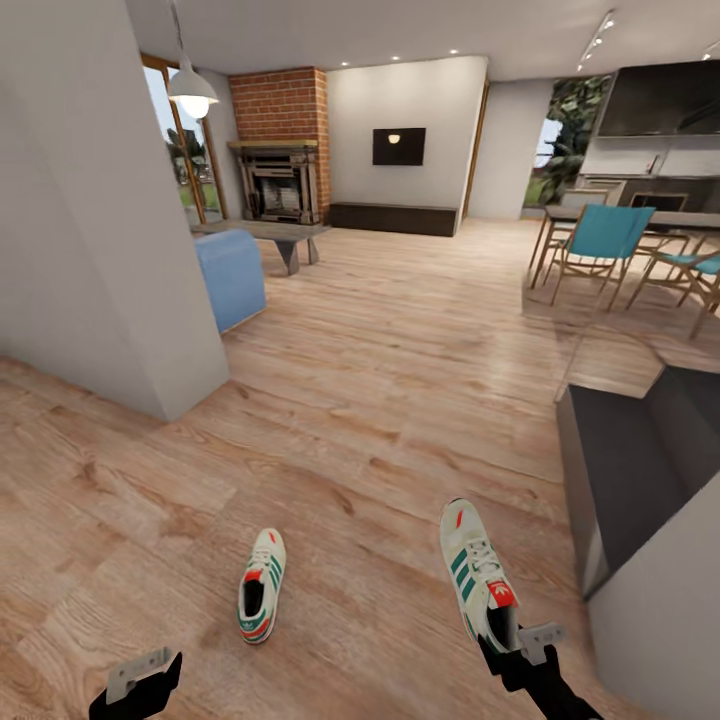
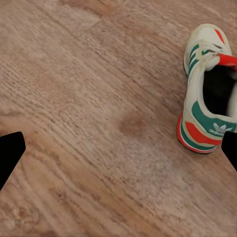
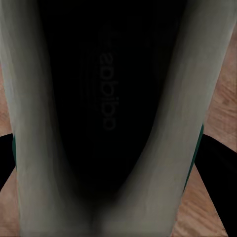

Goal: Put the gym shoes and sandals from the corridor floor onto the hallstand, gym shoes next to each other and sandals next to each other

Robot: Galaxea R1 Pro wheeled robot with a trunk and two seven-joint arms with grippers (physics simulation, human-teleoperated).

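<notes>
Black left gripper [image 1: 140,680] hangs low over the corridor floor [image 1: 380,400], jaws spread, nothing between them. One gym shoe [image 1: 261,585] lies just ahead, trefoil logo on its heel. Right gripper [image 1: 515,640] pinches the other gym shoe [image 1: 478,580] by its heel; "adidas" reads on the insole.

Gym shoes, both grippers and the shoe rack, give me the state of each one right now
Left gym shoe: upright on the corridor floor, untouched.
Right gym shoe: heel at the right gripper, apparently gripped; lifted or not, cannot tell.
Left gripper: open, empty, beside the left shoe.
Hallstand: no shoes visible on it.
</notes>
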